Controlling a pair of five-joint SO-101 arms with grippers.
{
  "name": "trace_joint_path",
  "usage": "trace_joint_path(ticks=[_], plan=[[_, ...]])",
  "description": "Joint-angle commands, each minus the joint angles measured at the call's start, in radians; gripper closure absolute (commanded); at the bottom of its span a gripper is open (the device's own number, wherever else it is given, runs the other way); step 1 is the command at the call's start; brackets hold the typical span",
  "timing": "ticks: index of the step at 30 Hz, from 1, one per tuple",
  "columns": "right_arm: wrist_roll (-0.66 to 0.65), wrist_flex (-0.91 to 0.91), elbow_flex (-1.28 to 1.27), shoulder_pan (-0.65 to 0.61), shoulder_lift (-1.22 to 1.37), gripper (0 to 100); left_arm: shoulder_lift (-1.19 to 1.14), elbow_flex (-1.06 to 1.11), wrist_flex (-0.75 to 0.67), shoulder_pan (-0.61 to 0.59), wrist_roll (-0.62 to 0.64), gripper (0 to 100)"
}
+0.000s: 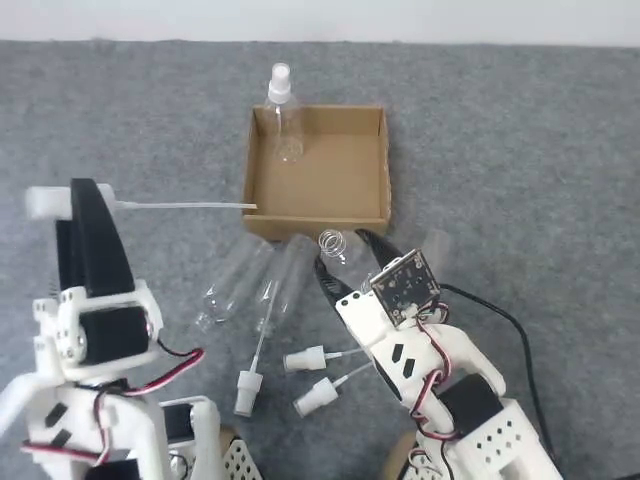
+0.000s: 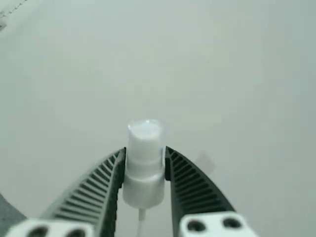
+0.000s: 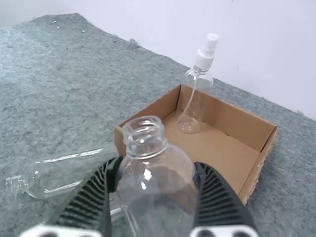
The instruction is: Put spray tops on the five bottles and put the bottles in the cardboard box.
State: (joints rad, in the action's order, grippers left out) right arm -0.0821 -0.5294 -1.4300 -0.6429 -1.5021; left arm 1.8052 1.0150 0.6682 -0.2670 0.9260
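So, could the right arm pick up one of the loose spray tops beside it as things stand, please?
Probably not yet: its jaws are shut on an open bottle, so nothing is free to grip. The spray tops lie uncovered close beside that arm.

A grey, felt-like carpet (image 1: 520, 150) covers the whole table top, its nap rough and mottled. It runs back to a plain white wall (image 1: 400, 20), which meets it in a straight line along the far edge. A thin black cable (image 1: 522, 345) runs above the carpet at the right side of the high view, bending toward the near edge, and a few small pale flecks (image 3: 55, 21) sit on the carpet close to the wall.
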Motion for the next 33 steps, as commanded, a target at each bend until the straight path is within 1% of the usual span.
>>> trace_joint_path(ticks=[1,5,8,13,16,22,28,33], plan=[[-0.018,0.03,0.012,0.004,-0.021,96.1,0.015,0.021,-0.023,0.005,0.017,99],[-0.018,0.03,0.012,-0.013,-0.021,96.1,0.017,0.031,-0.021,0.005,0.078,99],[-0.02,0.028,0.011,-0.036,-0.021,96.1,0.018,0.033,-0.003,0.006,0.08,99],[-0.021,0.028,0.011,-0.036,-0.021,96.1,0.018,0.058,-0.002,0.008,0.078,99],[-0.072,0.03,0.003,-0.038,-0.016,96.1,0.018,0.073,0.0,0.008,0.077,99],[-0.123,0.136,-0.069,-0.041,-0.021,96.1,0.018,0.099,0.009,0.008,0.075,99],[-0.138,0.147,-0.078,-0.041,-0.021,96.1,0.018,0.102,0.043,0.008,0.063,99],[-0.14,0.147,-0.08,-0.041,-0.018,96.1,0.018,0.104,0.083,0.095,0.003,99]])
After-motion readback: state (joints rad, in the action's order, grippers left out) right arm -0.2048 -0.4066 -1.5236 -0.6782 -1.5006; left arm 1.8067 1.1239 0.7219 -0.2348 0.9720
